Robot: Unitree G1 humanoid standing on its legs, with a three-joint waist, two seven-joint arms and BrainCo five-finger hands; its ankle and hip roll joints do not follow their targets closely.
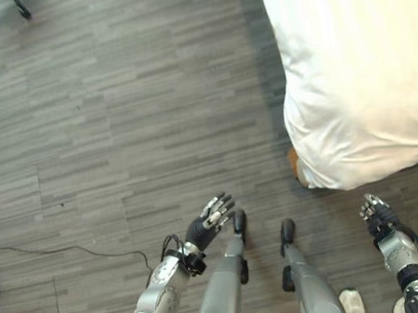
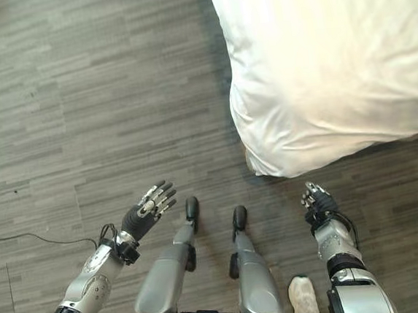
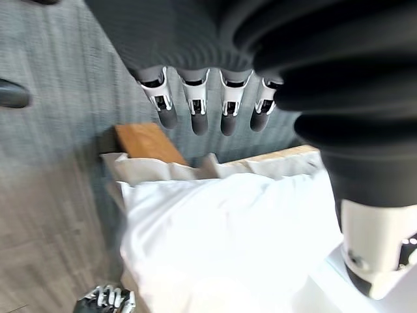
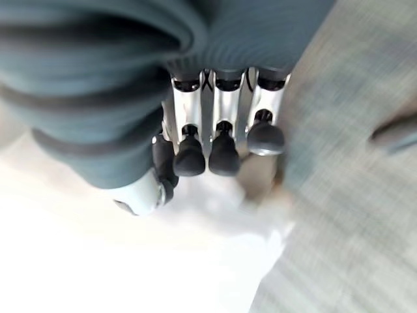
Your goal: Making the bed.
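I see my left hand (image 1: pixel 209 222) with fingers straight and spread over the wood floor (image 1: pixel 118 120), holding nothing; my right hand (image 2: pixel 317 202) hangs curled nearly closed, empty, near the white duvet (image 2: pixel 333 65) corner draping the bed.

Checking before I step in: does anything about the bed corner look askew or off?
The white duvet droops over the bed's corner toward the floor, and a wooden frame corner pokes out beneath rumpled sheet. Both hands, left hand and right hand, hold nothing.
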